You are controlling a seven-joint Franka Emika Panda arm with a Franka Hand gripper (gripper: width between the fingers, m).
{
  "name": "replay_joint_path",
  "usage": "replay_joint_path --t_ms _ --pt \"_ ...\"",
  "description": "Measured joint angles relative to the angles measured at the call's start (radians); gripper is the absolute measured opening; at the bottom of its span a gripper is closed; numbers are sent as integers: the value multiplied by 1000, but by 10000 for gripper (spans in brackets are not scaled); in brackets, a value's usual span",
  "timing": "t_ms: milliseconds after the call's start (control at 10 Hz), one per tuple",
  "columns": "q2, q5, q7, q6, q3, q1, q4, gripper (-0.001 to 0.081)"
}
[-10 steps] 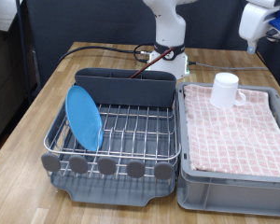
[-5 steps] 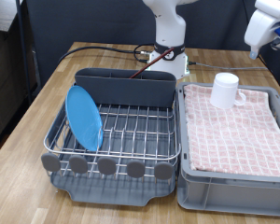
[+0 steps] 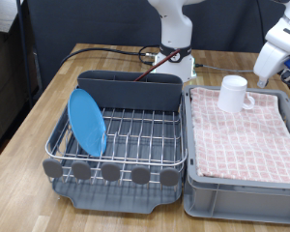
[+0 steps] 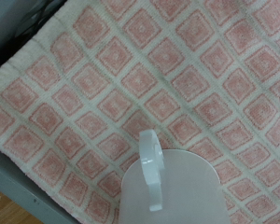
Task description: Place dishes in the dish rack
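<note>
The white mug (image 3: 233,93) stands upside down on the pink checked cloth (image 3: 244,135), near that cloth's far edge in the exterior view, and sits just below and to the exterior view's left of the claw (image 3: 271,66). In the wrist view the mug (image 4: 173,189) shows with its handle (image 4: 151,171) facing the camera, checked cloth (image 4: 112,84) spreading away around it. The claw hangs at the exterior view's upper right, apart from the mug; nothing shows between its fingers, and how far they are parted cannot be told.

The cloth lines a grey bin (image 3: 198,184), whose rim runs just beyond the mug. Open cloth stretches from the mug toward the exterior view's bottom.

Well away from the claw, to the exterior view's left, the dish rack (image 3: 135,130) sits on the wooden table (image 3: 48,106). The light-blue plate (image 3: 87,122) stands on edge at its left end, beside the tall grey caddy (image 3: 130,90). The remaining wire grid lies bare.
</note>
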Motion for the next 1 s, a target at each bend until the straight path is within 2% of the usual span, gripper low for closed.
replay_joint_path --t_ms 300,1000 --pt "43 -37 -15 -16 11 1 20 803" --pt "152 -63 -15 38 23 1 26 803"
